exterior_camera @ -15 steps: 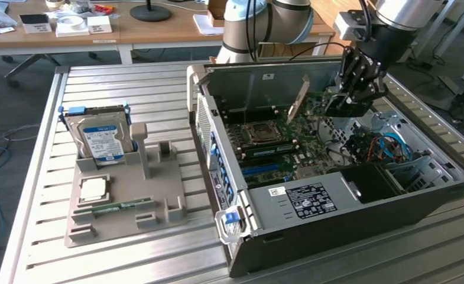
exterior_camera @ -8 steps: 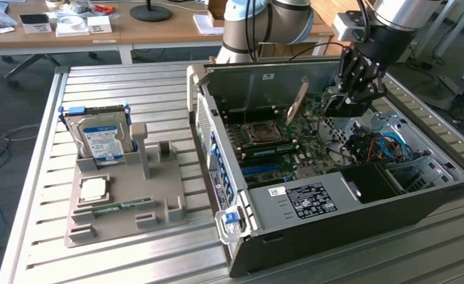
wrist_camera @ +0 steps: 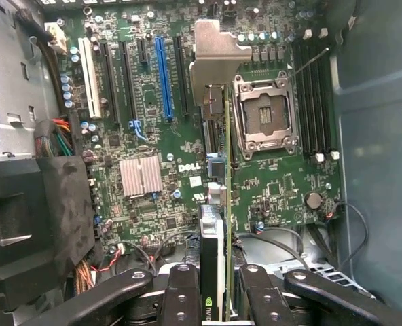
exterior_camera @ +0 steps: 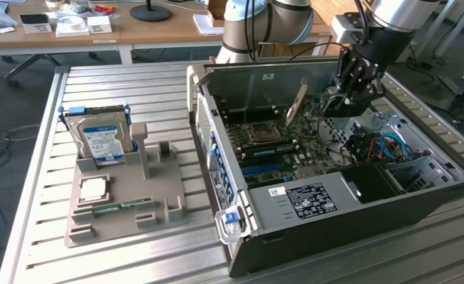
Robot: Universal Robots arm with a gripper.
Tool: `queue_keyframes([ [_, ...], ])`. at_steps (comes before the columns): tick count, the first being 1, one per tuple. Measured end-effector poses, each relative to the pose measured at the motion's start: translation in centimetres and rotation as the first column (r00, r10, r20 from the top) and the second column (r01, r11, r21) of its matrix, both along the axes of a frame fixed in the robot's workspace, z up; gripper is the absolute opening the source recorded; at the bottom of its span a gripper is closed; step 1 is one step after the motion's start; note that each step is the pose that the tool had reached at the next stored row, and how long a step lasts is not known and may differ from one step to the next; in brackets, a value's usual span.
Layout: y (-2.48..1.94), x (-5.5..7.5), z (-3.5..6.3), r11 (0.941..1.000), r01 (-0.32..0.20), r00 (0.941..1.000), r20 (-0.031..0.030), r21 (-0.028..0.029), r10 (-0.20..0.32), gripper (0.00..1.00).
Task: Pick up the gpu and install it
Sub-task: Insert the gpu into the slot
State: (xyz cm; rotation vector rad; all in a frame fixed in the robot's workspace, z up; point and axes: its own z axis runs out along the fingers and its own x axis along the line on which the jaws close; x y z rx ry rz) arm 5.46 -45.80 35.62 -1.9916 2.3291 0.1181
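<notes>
Arm's reaching in from the far side of the table, wrist turned straight down into the open case (exterior_camera: 334,219). The gripper (exterior_camera: 349,100) hangs inside the case, above the motherboard (wrist_camera: 153,136), toward the exterior view's right of the board. Claw is clamped on the gpu (wrist_camera: 218,224): in the wrist view the two black fingers (wrist_camera: 184,299) squeeze the card from both flat sides. The card is seen edge-on, running straight away from the fingers, and the silver bracket (wrist_camera: 218,51) sits at its far end. The card lines up between the CPU socket (wrist_camera: 264,115) and the row of long slots, just beside the socket and apart from the blue slot (wrist_camera: 163,75). Can't tell whether its edge touches the board. Over at the exterior view's left, the hard drive (exterior_camera: 101,139) stands upright in its grey holder (exterior_camera: 125,219), well apart from the case.
</notes>
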Motion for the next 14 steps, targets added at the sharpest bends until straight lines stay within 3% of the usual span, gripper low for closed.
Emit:
queue_keyframes([
  [14,-0.16,-1.1,-0.11,1.0000,-0.008,1.0000,0.0011,-0.0004,0.008,0.27],
])
